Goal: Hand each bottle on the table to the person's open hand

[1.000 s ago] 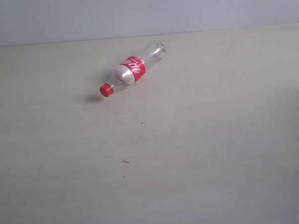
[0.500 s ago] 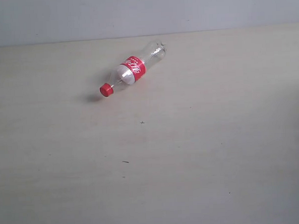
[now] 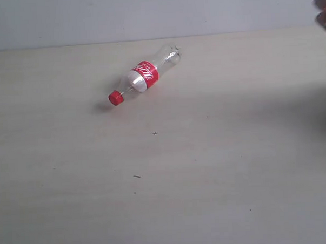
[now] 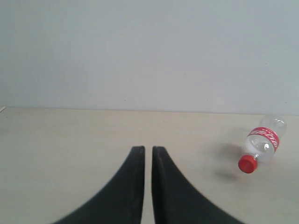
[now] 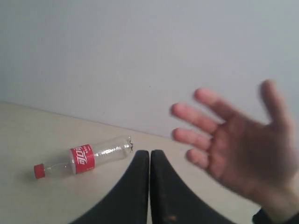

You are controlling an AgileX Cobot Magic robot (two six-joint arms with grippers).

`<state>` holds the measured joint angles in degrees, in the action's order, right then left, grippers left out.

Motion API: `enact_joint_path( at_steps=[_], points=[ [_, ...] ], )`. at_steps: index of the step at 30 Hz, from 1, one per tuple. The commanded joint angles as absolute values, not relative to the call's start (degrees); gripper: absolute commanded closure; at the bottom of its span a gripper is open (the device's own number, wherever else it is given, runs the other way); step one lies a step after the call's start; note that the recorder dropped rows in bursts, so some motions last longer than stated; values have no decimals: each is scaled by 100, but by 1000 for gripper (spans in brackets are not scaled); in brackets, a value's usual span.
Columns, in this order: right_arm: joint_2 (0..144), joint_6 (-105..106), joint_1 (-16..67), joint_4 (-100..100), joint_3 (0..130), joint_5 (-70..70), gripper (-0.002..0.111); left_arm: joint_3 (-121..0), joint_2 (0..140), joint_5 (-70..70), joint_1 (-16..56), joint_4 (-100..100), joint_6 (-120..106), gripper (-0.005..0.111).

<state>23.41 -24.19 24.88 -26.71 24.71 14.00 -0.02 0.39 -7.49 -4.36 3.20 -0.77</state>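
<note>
Red-capped and red-labelled, the clear bottle (image 3: 145, 75) lies on its side on the counter (image 3: 209, 179) in the exterior view, unmoved, while a person's hand (image 3: 324, 9) has just entered at the right edge. In the left wrist view we see the left gripper (image 4: 147, 151) with jaws together and empty, the bottle well apart from it (untouched). In the right wrist view the right gripper (image 5: 149, 154) is likewise closed on nothing and the hand is spread open nearby, so we judge the receiver ready and the pick-up not begun.
</note>
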Motion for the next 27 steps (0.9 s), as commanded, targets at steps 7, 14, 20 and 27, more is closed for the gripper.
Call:
enact_joint_path(
  at_steps=[7,14,20,27],
  points=[
    [745,-2525,2468,-2737,2442,1921,107,0,0,-720,-407,309,-82,98],
    [0,-2567,2468,-2737,2442,2024,107,0,0,-720,-407,309,-82,98],
    [0,-2595,2468,-2671,2452,2130,107,0,0,-720,-407,309,-82,98],
    [0,-2830,2468,-3123,2031,3468,107,0,0,-720,-407,309,-82,98]
  ],
)
